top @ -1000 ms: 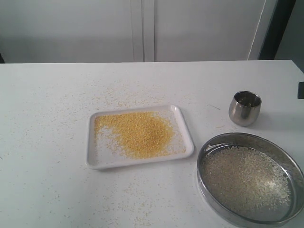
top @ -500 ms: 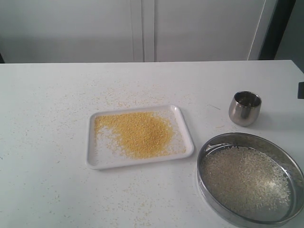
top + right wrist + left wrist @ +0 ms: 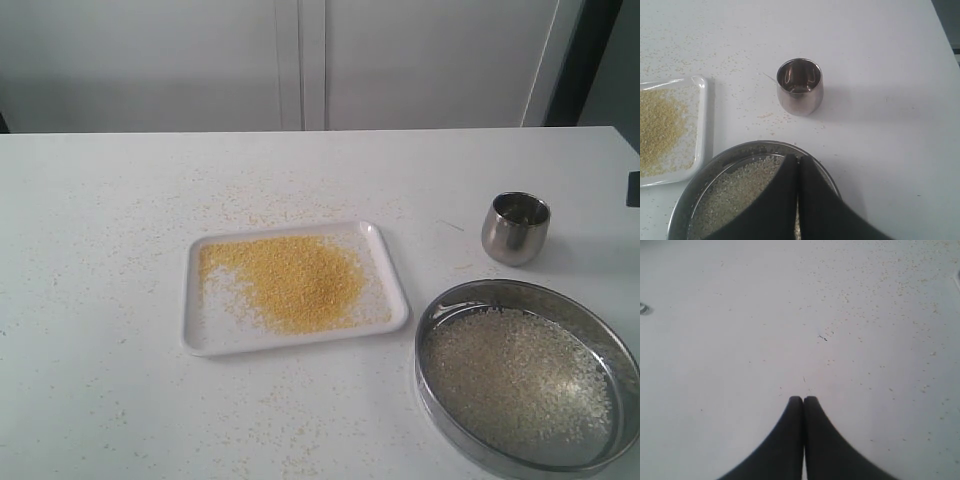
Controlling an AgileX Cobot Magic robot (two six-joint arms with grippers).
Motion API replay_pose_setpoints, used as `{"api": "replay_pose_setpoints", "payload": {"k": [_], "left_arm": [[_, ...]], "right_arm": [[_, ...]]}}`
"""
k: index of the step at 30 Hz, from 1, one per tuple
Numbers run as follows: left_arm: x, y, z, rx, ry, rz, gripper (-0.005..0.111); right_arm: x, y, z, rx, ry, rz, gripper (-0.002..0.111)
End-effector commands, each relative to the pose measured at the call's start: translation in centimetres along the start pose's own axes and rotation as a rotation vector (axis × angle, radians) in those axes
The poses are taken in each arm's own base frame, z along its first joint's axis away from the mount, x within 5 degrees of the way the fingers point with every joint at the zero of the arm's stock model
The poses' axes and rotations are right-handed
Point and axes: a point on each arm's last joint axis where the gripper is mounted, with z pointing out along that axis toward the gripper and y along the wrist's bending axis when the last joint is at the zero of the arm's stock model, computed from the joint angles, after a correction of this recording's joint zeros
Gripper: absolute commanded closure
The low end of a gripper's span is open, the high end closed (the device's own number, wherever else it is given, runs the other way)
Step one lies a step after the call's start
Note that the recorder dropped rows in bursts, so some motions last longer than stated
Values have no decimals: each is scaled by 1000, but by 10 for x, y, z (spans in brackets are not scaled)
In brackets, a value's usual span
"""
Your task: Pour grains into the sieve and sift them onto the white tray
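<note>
Grains (image 3: 295,280), the yellow ones, sit heaped on the white tray (image 3: 200,335) mid-table; pale grains (image 3: 515,380) lie in the sieve (image 3: 520,287) just beside it, steel cup (image 3: 515,228) near. Your exterior view shows neither arm, only the wrist views do: left gripper (image 3: 803,400) pinched together, empty, over speckled table (image 3: 740,340); right gripper (image 3: 799,159) likewise together, empty, above the sieve's rim.

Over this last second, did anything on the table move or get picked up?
Nothing visibly changed. The white tray with its heap of yellow grains, the sieve holding pale grains, and the steel cup all sit where they were.
</note>
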Motion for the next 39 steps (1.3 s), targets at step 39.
{"api": "replay_pose_setpoints", "payload": {"k": [39], "left_arm": [[59,-7,18,42,-96,22,107]], "right_arm": [[0,-1,0,3,-6,5,108]]}}
